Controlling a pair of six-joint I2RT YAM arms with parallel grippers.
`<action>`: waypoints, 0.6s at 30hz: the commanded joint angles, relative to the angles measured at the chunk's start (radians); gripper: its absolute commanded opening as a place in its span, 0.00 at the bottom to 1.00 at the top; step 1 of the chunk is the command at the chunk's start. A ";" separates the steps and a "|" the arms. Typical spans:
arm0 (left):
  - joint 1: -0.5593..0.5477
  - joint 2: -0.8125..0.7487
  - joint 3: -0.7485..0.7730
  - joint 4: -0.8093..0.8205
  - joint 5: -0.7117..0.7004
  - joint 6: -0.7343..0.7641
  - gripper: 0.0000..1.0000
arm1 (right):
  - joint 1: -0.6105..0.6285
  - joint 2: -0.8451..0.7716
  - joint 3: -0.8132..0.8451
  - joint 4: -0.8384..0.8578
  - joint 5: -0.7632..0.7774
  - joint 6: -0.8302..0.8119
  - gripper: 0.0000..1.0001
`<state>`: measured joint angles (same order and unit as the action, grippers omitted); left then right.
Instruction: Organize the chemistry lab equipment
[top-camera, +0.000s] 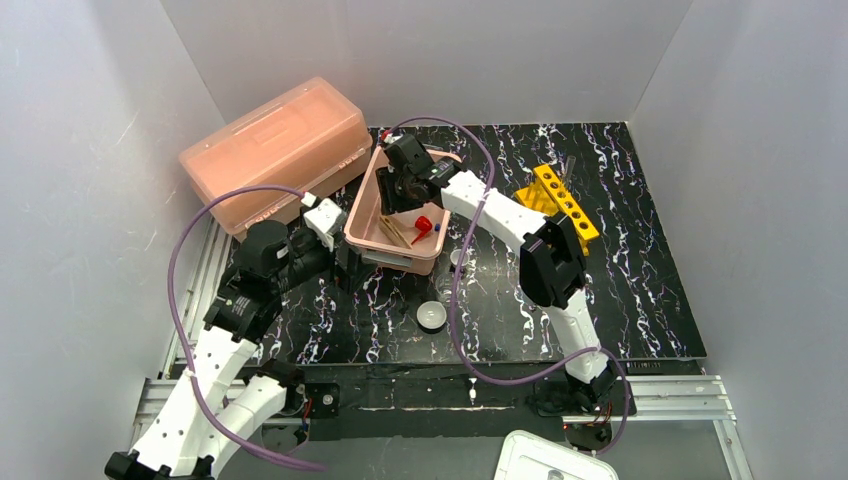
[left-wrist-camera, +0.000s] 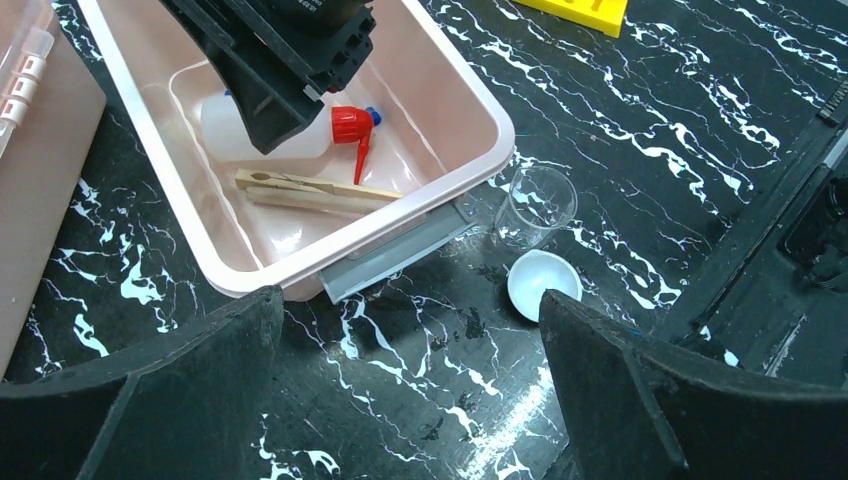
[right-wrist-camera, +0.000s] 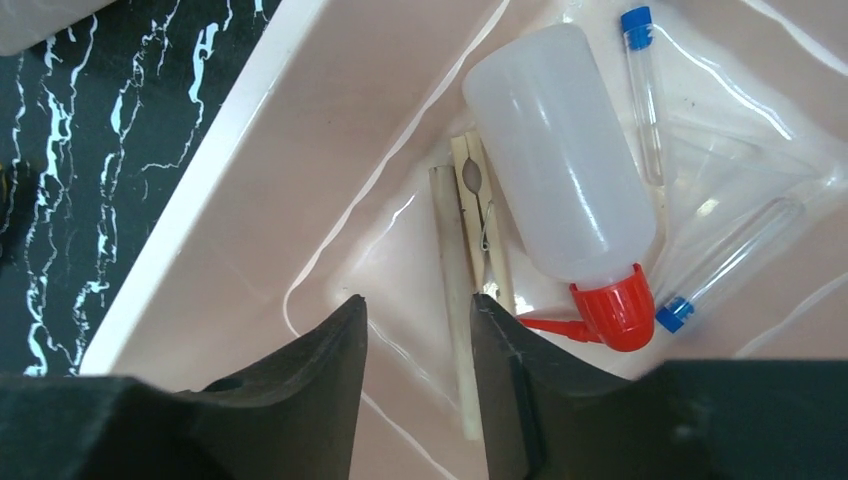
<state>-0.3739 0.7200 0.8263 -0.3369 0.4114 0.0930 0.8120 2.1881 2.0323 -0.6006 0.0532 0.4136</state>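
Right gripper: over the pink tub; jaws a little apart, nothing clamped between them.
Left gripper: jaws spread wide above the surface, by the tub's near corner.
Squeeze bottle: white with a red spout, lying flat in the tub just beside the right jaws.
Wooden sticks: pale, lying against the bottle; one runs below the gap of the right jaws.
Thin tubes: clear, blue-capped, beyond the bottle.
White dish: on the surface outside the tub, just beside the tiny beaker.
Yellow holed rack: well apart from both jaws.
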 joint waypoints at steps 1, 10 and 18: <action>0.008 0.007 0.026 -0.010 0.014 -0.014 0.99 | -0.003 -0.091 0.042 -0.019 0.034 -0.026 0.55; 0.009 0.028 0.041 -0.087 -0.014 -0.006 0.99 | -0.004 -0.582 -0.370 -0.004 0.148 -0.040 0.59; 0.010 0.012 0.033 -0.115 -0.009 0.016 0.99 | -0.031 -0.905 -0.908 0.016 0.187 0.082 0.54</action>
<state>-0.3685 0.7499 0.8333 -0.4155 0.3889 0.0928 0.8015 1.3069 1.3357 -0.5887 0.2133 0.4147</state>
